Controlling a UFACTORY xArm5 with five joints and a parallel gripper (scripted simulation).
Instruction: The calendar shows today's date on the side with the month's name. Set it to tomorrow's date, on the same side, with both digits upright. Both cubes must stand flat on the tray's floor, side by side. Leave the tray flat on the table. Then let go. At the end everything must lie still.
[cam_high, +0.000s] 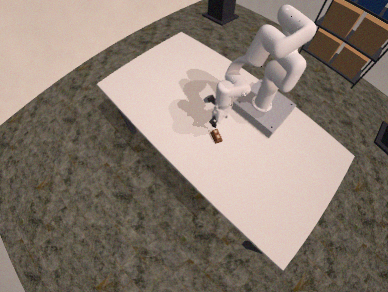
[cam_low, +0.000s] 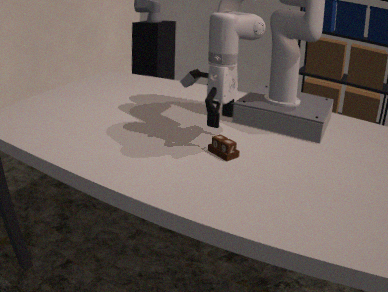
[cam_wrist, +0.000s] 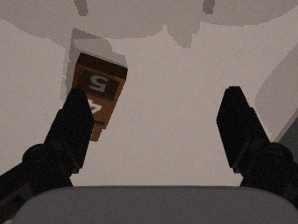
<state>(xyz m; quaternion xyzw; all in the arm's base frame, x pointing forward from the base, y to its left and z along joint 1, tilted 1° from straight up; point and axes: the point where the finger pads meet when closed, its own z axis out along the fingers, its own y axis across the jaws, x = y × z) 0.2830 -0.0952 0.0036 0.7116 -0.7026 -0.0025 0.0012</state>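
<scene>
top: perpetual calendar (cam_high: 216, 136) (cam_low: 223, 148) (cam_wrist: 100, 95) on the white table (cam_high: 165, 105) (cam_low: 125, 185) (cam_wrist: 165, 150), just past the gripper (cam_high: 215, 121) (cam_low: 200, 102) (cam_wrist: 154, 105); exterior: cubes in low brown tray, wood-like, likely light and stiff; grip one cube by opposite flat sides, tray could slide; wrist: jaws wide open, empty, left-of-frame finger overlaps the calendar, 5 and 4 readable

In the wrist view, a black finger (cam_wrist: 75, 120) covers part of the calendar (cam_wrist: 102, 82) (cam_high: 216, 135) (cam_low: 223, 147) — its second cube cannot be made out there. From above, its digits are too small to read; the exterior view crops the arm's (cam_low: 223, 45) top — and the desk (cam_low: 200, 200).
</scene>
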